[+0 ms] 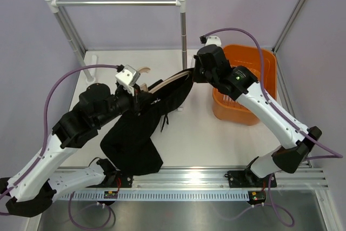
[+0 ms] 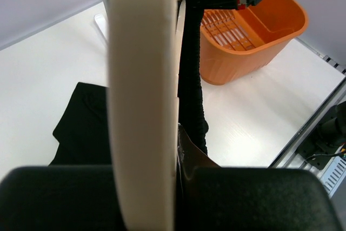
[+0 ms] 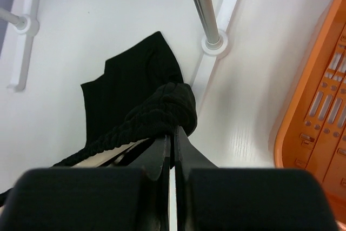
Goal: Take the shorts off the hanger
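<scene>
The black shorts [image 1: 138, 133] hang from the tan wooden hanger [image 1: 167, 81], which is held tilted above the table. Most of the fabric hangs above the table. My left gripper [image 1: 139, 97] is shut on the hanger's left part; the pale hanger bar [image 2: 143, 96] fills the left wrist view, with the waistband [image 2: 190, 74] beside it. My right gripper [image 1: 195, 74] is shut on the bunched waistband [image 3: 162, 111] at the hanger's right end. The hanger bar [image 3: 108, 155] shows under the fabric there. The hook [image 1: 145, 71] pokes up near the left wrist.
An orange basket [image 1: 267, 63] stands at the right, also in the left wrist view [image 2: 259, 31]. The white-and-metal rail stand [image 1: 116, 4] rises at the back; its right post [image 3: 203, 4] stands close beyond my right gripper. A rail runs along the table's front edge [image 1: 216, 174].
</scene>
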Robot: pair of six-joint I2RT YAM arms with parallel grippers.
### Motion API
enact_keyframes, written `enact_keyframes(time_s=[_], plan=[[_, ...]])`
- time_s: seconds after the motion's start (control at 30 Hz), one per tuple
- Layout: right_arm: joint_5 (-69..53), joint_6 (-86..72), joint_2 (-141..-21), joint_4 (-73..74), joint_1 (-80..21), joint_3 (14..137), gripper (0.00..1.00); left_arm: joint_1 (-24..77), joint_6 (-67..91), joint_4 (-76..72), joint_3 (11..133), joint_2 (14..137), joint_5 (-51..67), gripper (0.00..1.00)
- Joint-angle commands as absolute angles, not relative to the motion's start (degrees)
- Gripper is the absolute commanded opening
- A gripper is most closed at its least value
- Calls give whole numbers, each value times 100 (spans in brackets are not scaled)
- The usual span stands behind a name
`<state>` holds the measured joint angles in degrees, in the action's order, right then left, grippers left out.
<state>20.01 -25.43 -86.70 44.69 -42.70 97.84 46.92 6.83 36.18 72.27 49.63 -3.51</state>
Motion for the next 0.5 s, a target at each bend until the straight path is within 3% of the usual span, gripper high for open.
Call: enact_keyframes(time_s=[0.0,0.47], plan=[[2180,-2364,-8218,4404,-4069,9659,0,4693,826,2217,7365,4676,-633,0],[1784,-2100,-7805,4245,-3990,9440,0,4693,650,1574,7137,3991,35,0]])
